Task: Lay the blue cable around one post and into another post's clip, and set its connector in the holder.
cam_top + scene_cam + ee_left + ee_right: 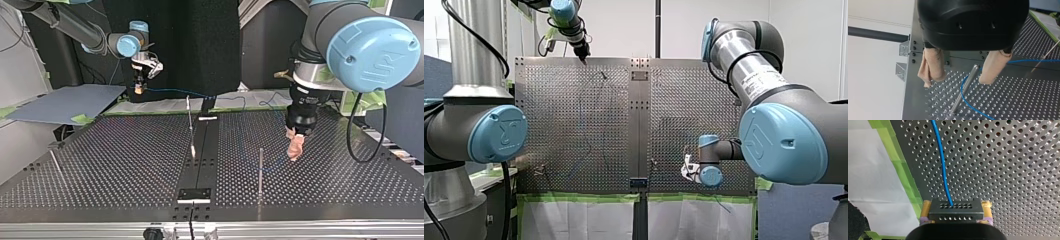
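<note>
Closest to the right wrist camera sat the black, hole-dotted rectangular connector (pixel 956 210), pinched between the yellow pads of my right gripper (pixel 956 206). The thin blue cable (pixel 941 162) ran out of it across the perforated metal table (pixel 1010 170).

At the far side, my left gripper (pixel 958 80) hung with its beige-padded fingers (pixel 931 65) spread and holding nothing. It was beside a slim upright steel post (pixel 965 87), and the cable lay in a loose curve on the table, not yet round that post.

The wrap seemed to be the step in hand. Doing it well would call for gentle tension from the right arm, so the loop sat low and did not ride up. The small dark plate (pixel 195 194) at the table's near edge in the top view was possibly the holder, though I could not be sure.
</note>
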